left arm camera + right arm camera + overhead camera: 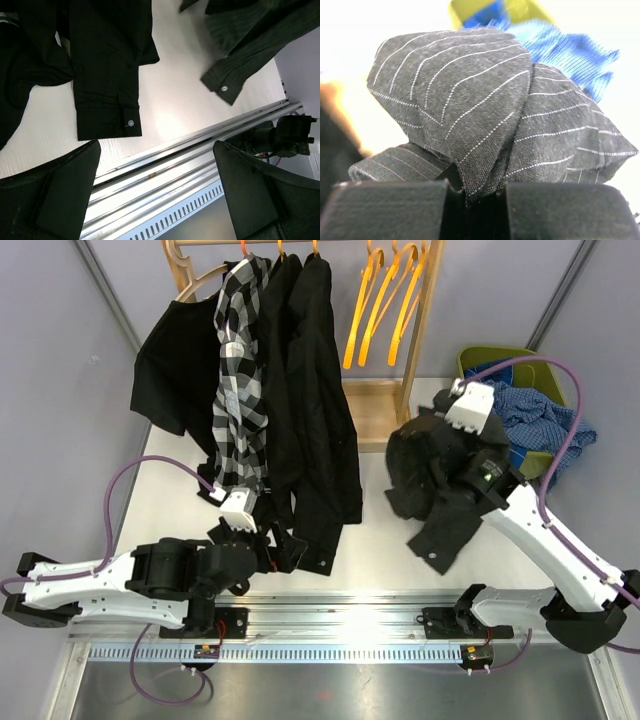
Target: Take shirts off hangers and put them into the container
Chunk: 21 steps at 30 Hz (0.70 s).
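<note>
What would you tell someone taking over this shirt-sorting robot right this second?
Left gripper: open and empty, low by the cuffs of the hanging shirts.
Right gripper: shut on the charcoal pinstripe shirt, bunched just left of the basket.
Done: blue shirts lie in the basket; several orange hangers hang bare.
Left: drop the pinstripe shirt in, then take down the black-and-white plaid shirt and the black shirts on the rack.

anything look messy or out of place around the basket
The blue shirts overflow the green basket, draping over its rim instead of lying inside. The charcoal pinstripe shirt is a crumpled heap beside it, pinched in the right tool.
</note>
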Tool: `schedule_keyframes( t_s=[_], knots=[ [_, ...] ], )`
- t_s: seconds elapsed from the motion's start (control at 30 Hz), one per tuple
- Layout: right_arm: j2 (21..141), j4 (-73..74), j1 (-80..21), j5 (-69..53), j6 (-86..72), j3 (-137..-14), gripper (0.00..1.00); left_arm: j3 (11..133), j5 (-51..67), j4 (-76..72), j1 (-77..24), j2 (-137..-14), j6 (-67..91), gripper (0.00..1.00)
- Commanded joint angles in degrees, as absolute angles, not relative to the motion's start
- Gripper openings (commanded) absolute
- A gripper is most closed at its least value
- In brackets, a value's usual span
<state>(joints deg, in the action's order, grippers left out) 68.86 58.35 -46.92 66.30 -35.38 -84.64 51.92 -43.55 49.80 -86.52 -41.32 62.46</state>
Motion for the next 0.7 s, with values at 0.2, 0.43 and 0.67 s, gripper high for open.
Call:
schedule_keyframes(
  t_s=[0.2, 0.43, 0.67],
  knots=[
    [74.16, 17.30, -23.22, 61.54, 12.56, -104.37, 0.00, 54.40, -43.24, 48.08, -86.75, -39.20, 60.21, 0.99],
    [92.52, 17.67, -14.25, 52.65, 16.33, -137.13, 0.00, 55.90, -42.02, 47.28, -86.84, -39.73, 59.06, 0.99],
    [100.36, 2.73, -8.36, 45.01, 17.86, -139.92, 0.00, 54.32, -41.05, 47.29, -86.92, -36.48, 59.50, 0.99]
  ],
)
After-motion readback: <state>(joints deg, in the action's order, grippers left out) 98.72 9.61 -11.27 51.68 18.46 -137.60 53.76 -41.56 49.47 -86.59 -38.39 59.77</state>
